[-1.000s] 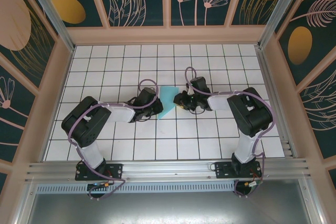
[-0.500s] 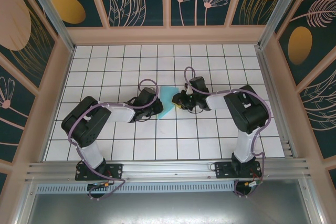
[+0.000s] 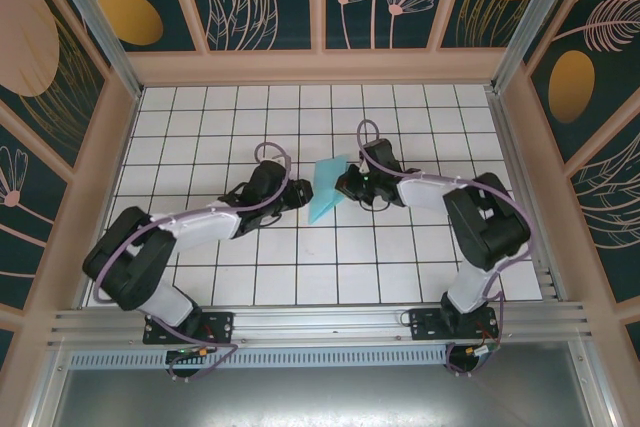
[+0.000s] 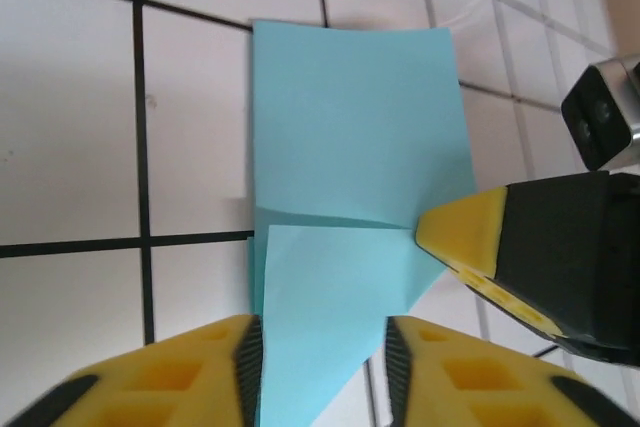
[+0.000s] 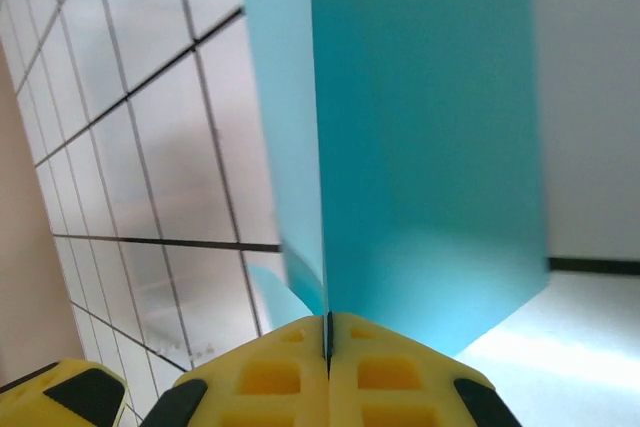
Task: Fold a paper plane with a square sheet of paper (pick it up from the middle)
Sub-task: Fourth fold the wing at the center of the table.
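Since the earlier frame, the left arm (image 3: 190, 229) has been lifted higher above the table (image 3: 200, 117), with its elbow dropped low to the left. The left hand (image 3: 296, 195) has been let apart from a near-closed pinch. The right hand (image 3: 343, 185) has been closed fully, and the paper plane (image 3: 326, 187) has been tipped up along one side rather than left lying flat.

From above, the turquoise paper is seen near the middle of the table, between the two hands, with its narrow end pointed toward the near edge.

From the right wrist, the yellow fingertips (image 5: 270, 377) are seen pressed together with no gap. An edge of the folded paper is clamped between them, so the sheet is held up on edge ahead of the hand.

From the left wrist, the left fingers (image 4: 170, 382) are seen set narrowly apart, with the tapering end of the paper passed between them. A slit of table is left showing beside one finger. A crease is seen running across the paper, and the right hand's yellow tip is met at its end.
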{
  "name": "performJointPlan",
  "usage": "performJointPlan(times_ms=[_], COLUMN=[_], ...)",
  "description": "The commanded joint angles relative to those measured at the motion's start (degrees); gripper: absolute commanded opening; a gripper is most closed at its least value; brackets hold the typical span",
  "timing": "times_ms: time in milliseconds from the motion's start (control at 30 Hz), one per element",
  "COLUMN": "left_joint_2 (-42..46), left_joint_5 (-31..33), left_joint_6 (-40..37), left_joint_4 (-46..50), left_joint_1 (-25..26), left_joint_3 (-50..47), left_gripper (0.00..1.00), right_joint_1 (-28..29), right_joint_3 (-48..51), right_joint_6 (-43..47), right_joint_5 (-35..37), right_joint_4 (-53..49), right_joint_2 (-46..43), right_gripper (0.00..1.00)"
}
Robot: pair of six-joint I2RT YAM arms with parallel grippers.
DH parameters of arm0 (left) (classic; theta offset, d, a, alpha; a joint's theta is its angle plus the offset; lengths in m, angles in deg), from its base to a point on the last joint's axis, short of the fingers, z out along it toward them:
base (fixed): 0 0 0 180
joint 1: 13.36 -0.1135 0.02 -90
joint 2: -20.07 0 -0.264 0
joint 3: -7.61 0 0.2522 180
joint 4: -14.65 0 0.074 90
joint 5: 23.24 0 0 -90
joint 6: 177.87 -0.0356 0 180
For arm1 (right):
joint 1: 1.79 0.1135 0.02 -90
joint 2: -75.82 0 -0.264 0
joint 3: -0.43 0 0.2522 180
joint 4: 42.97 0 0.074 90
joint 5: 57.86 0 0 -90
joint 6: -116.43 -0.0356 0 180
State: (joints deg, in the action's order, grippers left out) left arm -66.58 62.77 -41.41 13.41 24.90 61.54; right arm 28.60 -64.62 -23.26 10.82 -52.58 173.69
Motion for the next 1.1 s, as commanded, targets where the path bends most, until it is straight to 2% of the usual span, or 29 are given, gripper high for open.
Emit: performJointPlan(times_ms=[0,167,267,400,667,833,1067], left_joint_2=[3.9,7.5,8.2,7.9,7.5,6.0,0.0], left_joint_5=[-1.1,-4.9,-7.6,-10.3,-3.5,-1.4,0.2], left_joint_6=[-1.6,-4.3,-5.1,-6.7,-17.1,-23.7,-36.0], left_joint_4=[-3.9,-8.8,-13.3,-18.4,-20.1,-19.8,-18.4], left_joint_1=[-0.2,-0.2,-0.2,0.2,5.9,7.8,9.3], left_joint_3=[-3.2,-7.6,-10.9,-14.1,-15.7,-14.4,-10.0], left_gripper=[0.47,0.53,0.59,0.63,0.74,0.82,0.80], right_joint_1=[1.6,5.3,7.5,9.1,10.0,9.5,8.3], right_joint_3=[-1.0,0.2,2.8,4.0,4.0,3.4,2.7], right_joint_6=[-0.3,-6.7,-12.9,-19.0,-26.1,-29.0,-30.6], right_joint_5=[8.7,14.5,16.4,17.8,17.7,16.2,12.8], right_joint_4=[-9.1,-14.8,-13.2,-12.1,-12.4,-13.2,-14.7], right_joint_2=[-5.9,-10.6,-13.0,-13.6,-11.3,-10.4,-9.0], right_gripper=[0.00,0.00,0.00,0.00,0.00,0.00,0.00])
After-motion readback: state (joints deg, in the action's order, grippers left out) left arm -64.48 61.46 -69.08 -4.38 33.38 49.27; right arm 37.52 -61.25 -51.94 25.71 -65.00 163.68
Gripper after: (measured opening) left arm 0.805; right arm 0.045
